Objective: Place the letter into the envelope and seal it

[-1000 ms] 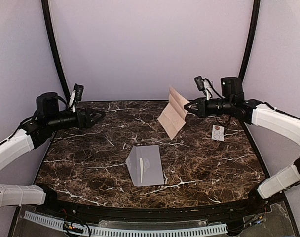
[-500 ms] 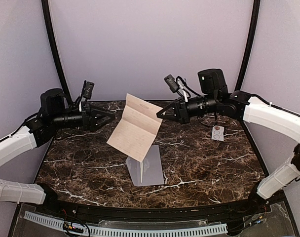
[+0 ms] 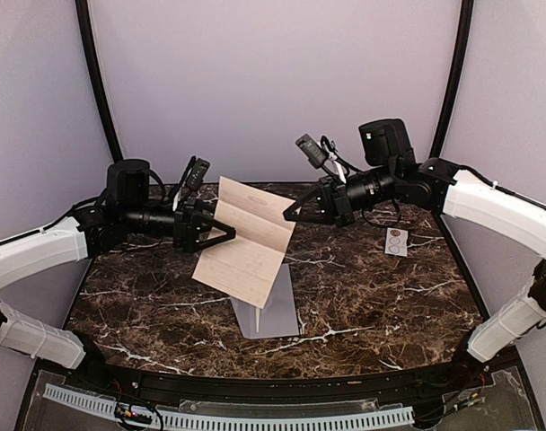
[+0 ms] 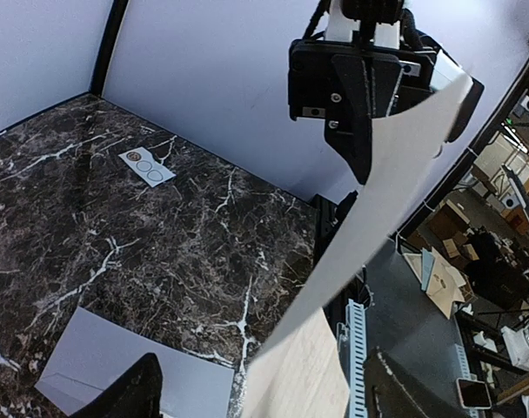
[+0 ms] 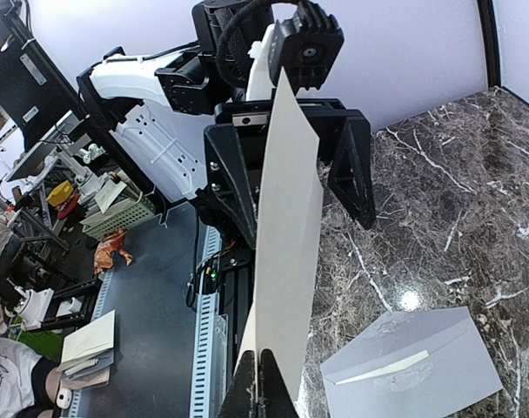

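letter (image 3: 250,244) | pinched in right gripper (image 3: 289,215) | left gripper (image 3: 221,226) spread astride it

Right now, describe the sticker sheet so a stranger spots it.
On the dark marble table, look to the right side, near the right arm. The sticker sheet lies flat there: small, white, with circles, unlike the larger grey envelope.

Overhead camera looks down from behind; wrist cameras face each other, sharing the letter (image 3: 246,242).
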Motion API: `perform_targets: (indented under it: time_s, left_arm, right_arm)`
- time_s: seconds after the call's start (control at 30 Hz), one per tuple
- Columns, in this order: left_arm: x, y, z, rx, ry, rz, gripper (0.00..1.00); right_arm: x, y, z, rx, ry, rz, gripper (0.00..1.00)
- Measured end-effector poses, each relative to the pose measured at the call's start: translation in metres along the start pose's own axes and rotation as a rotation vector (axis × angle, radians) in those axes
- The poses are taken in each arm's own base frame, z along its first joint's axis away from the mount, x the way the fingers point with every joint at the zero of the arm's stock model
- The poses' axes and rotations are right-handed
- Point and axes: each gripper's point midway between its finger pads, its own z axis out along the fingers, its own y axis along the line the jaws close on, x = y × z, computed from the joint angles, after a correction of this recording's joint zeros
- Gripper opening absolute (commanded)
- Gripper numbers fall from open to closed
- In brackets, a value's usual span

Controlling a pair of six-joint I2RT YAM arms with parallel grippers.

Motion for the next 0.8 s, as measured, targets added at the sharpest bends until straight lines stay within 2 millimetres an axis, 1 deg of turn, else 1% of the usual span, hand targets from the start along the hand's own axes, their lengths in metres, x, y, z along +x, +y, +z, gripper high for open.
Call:
perform_targets:
  time_s: [0.03, 0.07, 0.1, 0.17, 0.27, 0.4, 0.5, 0.57, 0.6, 0.63, 0.67, 0.7, 0.73, 0.77, 0.8]
  left_arm:
    - [0.002, 0.000, 0.001, 0.005, 0.008, -0.005, 0.64]
    - [0.003, -0.001, 0.001, 0.008, 0.011, -0.005, 0.61]
    - [0.003, -0.002, 0.001, 0.011, 0.012, -0.010, 0.55]
    - [0.003, -0.002, 0.001, 0.016, 0.012, -0.006, 0.52]
    - [0.004, -0.003, 0.001, 0.019, 0.012, -0.013, 0.50]
    - [0.016, -0.001, 0.000, 0.015, 0.020, -0.053, 0.48]
    - [0.026, 0.001, -0.002, 0.011, 0.025, -0.085, 0.41]
    - [0.030, 0.002, -0.002, 0.009, 0.026, -0.101, 0.33]
    - [0.030, 0.002, -0.002, 0.007, 0.025, -0.108, 0.27]
    - [0.030, 0.002, -0.002, 0.005, 0.022, -0.113, 0.23]
    - [0.030, 0.003, -0.002, 0.003, 0.021, -0.118, 0.15]
    - [0.029, 0.003, -0.002, 0.000, 0.017, -0.117, 0.10]
    - [0.029, 0.004, -0.002, -0.006, 0.015, -0.118, 0.02]
    - [0.029, 0.005, -0.002, -0.011, 0.013, -0.117, 0.01]
    - [0.028, 0.006, -0.002, -0.018, 0.011, -0.117, 0.00]
  right_arm:
    - [0.000, 0.000, 0.000, 0.002, 0.000, 0.000, 0.00]
    - [0.000, -0.001, 0.000, 0.006, -0.001, 0.000, 0.00]
    - [0.000, -0.002, 0.000, 0.012, -0.001, 0.000, 0.00]
    - [-0.001, -0.005, 0.000, 0.028, -0.003, 0.000, 0.00]
    - [-0.001, -0.011, 0.000, 0.063, -0.007, -0.001, 0.00]
    - [-0.003, -0.016, -0.001, 0.099, -0.013, -0.003, 0.00]
    - [-0.004, -0.017, -0.002, 0.110, -0.017, -0.005, 0.00]
    - [-0.005, -0.016, -0.004, 0.112, -0.022, -0.010, 0.00]
    - [-0.006, -0.016, -0.004, 0.112, -0.024, -0.012, 0.00]
    - [-0.007, -0.015, -0.004, 0.113, -0.027, -0.015, 0.00]
    - [-0.008, -0.014, -0.005, 0.114, -0.031, -0.018, 0.00]
    - [-0.009, -0.014, -0.006, 0.117, -0.033, -0.020, 0.00]
    - [-0.010, -0.014, -0.007, 0.120, -0.037, -0.022, 0.00]
    - [-0.010, -0.013, -0.008, 0.123, -0.040, -0.026, 0.05]
    - [-0.010, -0.013, -0.008, 0.125, -0.043, -0.027, 0.17]
